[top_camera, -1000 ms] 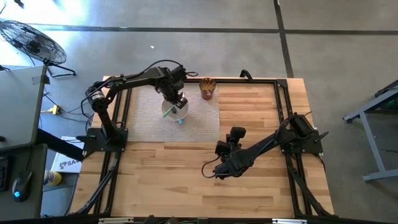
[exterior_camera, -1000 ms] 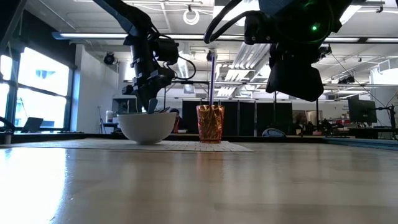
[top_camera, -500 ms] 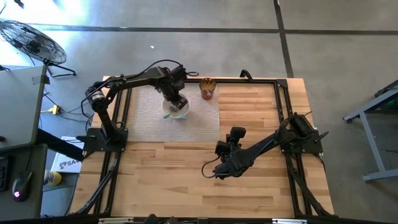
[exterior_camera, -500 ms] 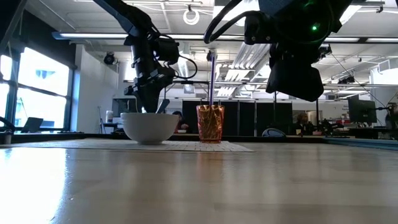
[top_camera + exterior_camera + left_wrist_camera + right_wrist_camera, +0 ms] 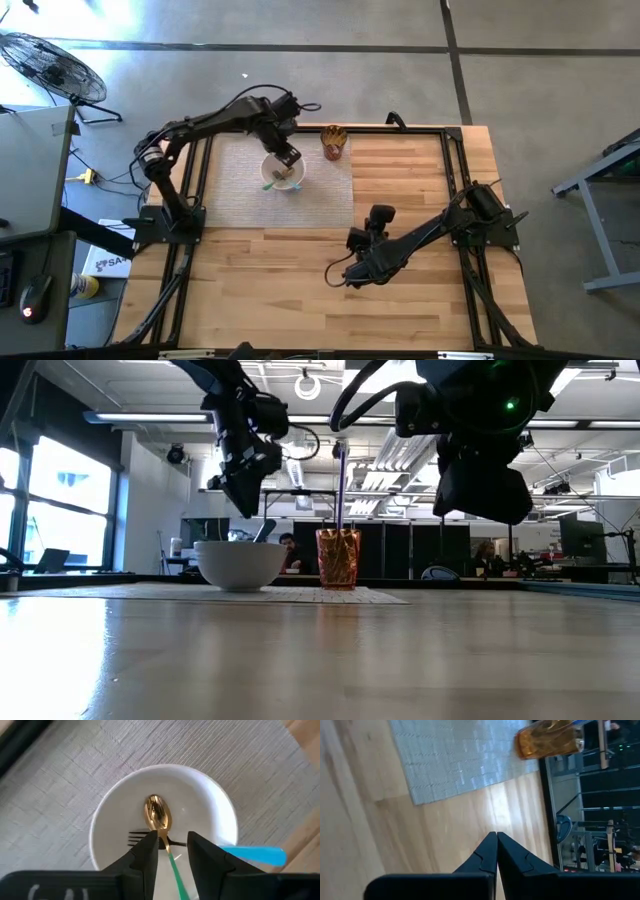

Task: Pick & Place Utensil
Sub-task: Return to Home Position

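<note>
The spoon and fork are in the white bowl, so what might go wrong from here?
The open left hand hangs above the white bowl, the green spoon's handle in line between its fingers; a low sideways move might snag it. The blue fork's handle juts over the rim, so a bump may flip it out. The orange cup nearby might get clipped. The right hand waits shut, away.

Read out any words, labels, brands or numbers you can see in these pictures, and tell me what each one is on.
"SA": on the white box on the floor left of the table; the rest of its print is cut off.
Raised marks on the body of the left gripper, in the left wrist view: too blurred to read.
White bowl, orange cup, placemat: no text visible.
</note>
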You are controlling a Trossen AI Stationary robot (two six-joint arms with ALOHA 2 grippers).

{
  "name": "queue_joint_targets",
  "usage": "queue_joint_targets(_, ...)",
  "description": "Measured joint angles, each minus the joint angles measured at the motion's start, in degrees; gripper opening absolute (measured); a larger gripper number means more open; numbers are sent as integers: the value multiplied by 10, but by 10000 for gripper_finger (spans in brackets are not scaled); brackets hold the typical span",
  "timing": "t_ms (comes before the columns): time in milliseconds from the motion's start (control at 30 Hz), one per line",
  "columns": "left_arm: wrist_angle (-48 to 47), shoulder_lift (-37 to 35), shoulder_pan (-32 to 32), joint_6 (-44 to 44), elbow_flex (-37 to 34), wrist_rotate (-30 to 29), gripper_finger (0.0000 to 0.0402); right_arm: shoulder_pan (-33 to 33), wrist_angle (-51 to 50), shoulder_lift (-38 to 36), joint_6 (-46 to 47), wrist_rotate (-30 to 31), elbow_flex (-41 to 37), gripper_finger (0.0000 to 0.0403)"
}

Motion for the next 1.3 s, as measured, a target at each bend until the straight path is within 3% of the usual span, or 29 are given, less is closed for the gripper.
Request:
queue_joint_targets(133,-2,-35,-15,21,0,-7,102,0,10,0,-26,-31,-4,1)
queue_joint_targets(333,56,-124,-60,18,-35,-20,102,-2,124,0,-127,-101,-56,0)
queue_joint_targets(800,207,-412,-153,-27,-334,-57,101,-37,321,-25,-348,-177,-68,0)
queue_joint_targets(933,220,-506,-152,-53,-409,-57,101,-64,399,-37,-422,-244,-68,0)
queue_joint_targets(1133,206,-610,-152,-68,-456,-57,101,-107,526,-61,-527,-405,-68,0)
queue_joint_targets(1300,209,-688,-152,-54,-475,-64,101,-141,544,-105,-538,-444,-68,0)
